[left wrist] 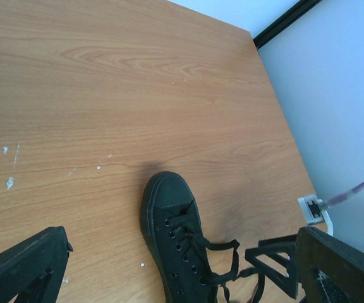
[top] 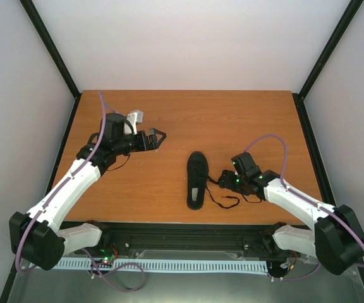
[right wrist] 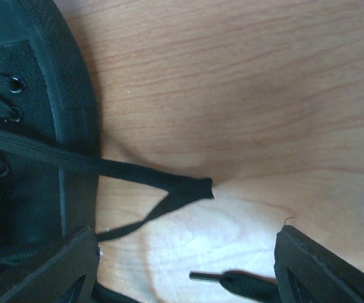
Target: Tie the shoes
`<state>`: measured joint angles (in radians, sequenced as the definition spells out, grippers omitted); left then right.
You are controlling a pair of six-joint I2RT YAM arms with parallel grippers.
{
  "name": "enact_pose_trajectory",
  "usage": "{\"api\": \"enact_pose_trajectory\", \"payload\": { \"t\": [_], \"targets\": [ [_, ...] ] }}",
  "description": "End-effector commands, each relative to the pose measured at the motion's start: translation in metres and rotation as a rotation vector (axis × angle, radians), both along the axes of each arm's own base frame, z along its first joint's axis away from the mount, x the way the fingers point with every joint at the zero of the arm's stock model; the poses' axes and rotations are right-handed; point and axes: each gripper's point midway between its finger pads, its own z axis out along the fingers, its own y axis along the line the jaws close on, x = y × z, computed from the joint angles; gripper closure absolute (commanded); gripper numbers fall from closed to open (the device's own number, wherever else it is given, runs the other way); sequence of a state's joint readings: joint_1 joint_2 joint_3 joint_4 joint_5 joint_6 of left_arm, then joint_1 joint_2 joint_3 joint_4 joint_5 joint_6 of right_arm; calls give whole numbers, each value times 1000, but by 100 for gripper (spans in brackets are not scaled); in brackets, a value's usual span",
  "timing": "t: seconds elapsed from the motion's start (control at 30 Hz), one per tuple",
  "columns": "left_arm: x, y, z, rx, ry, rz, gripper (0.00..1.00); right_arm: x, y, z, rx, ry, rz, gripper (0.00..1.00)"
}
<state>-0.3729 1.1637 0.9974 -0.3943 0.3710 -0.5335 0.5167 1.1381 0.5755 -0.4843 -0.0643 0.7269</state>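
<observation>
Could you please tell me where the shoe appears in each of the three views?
Top external: shoe at the centre of the table, toe pointing away.
Left wrist: bottom centre, toe up.
Right wrist: left edge, side only.
Shared landmark: its loose lace.

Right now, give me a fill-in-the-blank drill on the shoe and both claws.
The shoe lying on the table is coloured ____. The left claw is apart from the shoe, its jaws ____. The right claw straddles the shoe's loose, untied ____. Missing words: black; open; laces.
</observation>
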Motion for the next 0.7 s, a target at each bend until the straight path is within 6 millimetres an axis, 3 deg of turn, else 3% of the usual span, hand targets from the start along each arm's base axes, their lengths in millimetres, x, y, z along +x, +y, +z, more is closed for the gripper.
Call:
{"api": "enact_pose_trajectory", "payload": {
  "t": [0.0,0.23,0.47,0.67],
  "targets": [
    [-7,-1,5,-4,-11,-37,0,23,15,6,63,-68,1,21],
    [-15,-5,5,-13,-53,-87,0,29,22,-14,83,-24,-26,23],
    [-20,0,-2,8,-50,-76,0,28,23,-29,101,2,-58,41],
    [-23,2,-6,27,-64,-86,0,28,26,-38,111,26,-66,64]
  ]
}}
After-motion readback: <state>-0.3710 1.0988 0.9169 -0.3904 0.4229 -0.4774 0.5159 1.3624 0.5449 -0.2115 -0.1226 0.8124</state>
